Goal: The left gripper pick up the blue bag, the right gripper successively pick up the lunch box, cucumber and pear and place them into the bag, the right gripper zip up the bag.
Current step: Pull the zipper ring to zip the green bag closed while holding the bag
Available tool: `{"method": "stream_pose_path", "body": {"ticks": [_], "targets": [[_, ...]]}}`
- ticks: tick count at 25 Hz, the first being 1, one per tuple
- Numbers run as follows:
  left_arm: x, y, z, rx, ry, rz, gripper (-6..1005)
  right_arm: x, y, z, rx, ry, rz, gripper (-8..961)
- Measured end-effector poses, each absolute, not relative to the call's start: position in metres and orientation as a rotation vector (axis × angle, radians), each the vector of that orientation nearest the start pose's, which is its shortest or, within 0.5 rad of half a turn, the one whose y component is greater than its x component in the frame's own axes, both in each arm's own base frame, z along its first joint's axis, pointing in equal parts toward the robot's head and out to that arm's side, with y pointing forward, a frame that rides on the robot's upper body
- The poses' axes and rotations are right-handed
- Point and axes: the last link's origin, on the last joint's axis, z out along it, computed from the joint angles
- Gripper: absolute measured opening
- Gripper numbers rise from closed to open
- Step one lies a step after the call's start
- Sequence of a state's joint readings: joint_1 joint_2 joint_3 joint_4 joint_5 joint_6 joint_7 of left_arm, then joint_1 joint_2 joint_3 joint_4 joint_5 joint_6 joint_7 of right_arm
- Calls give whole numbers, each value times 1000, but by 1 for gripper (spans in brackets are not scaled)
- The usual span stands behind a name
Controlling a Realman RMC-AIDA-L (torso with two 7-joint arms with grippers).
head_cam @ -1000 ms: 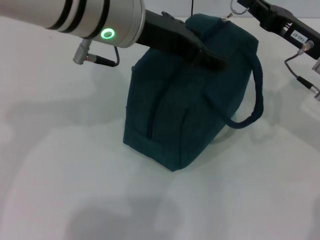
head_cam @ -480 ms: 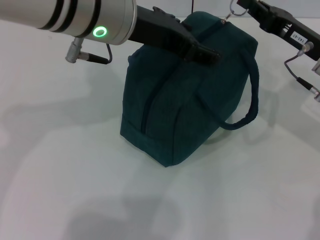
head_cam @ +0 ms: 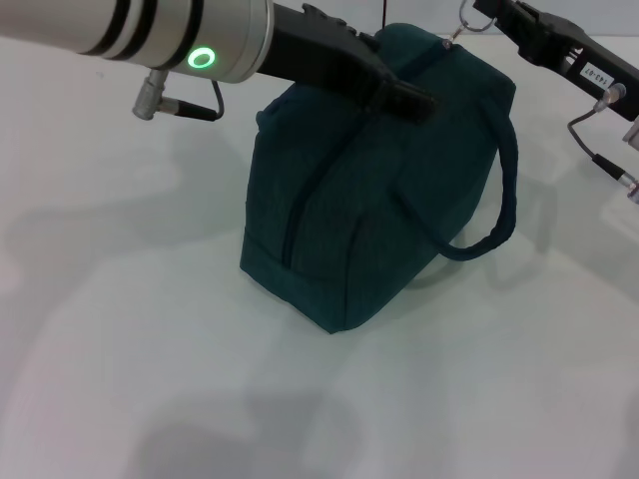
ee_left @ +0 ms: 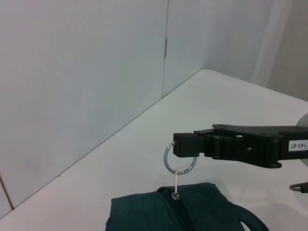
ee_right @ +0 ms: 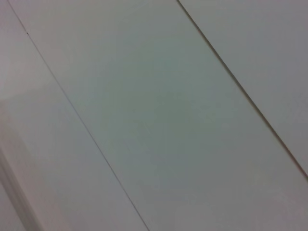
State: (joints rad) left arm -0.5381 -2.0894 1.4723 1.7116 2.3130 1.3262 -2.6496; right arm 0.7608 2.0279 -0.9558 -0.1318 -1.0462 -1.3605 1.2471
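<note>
- The blue bag (head_cam: 369,200) is zipped, so its inside cannot be seen.
- The left gripper (head_cam: 404,100) lies on the bag top; whether it grips cannot be told.
- The right gripper (ee_left: 185,144) holds the zipper ring (ee_left: 179,159); its arm is cut by the picture edge.

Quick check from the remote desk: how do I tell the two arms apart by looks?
Left arm: silver cylindrical wrist, black bands, green ring light, grey plug with black cable, black claw. Right arm: black claw, white label, thin looped cable.
</note>
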Motion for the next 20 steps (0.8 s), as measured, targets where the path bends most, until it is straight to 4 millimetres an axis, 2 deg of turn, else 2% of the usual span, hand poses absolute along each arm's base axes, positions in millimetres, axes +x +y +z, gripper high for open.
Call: {"method": "stream_pose_path", "body": {"ticks": [11,18,20], "targets": [[-75,348,6,-2610,-620,-116,796,196,398,-10,-2184,874,1403,9],[-78,344,1,-2628,-526,-65,767,196,398,-10,-2185,875,1402,10],[-78,345,1,-2627,-527,-65,619,196,398,-10,-2187,874,1403,10]]}}
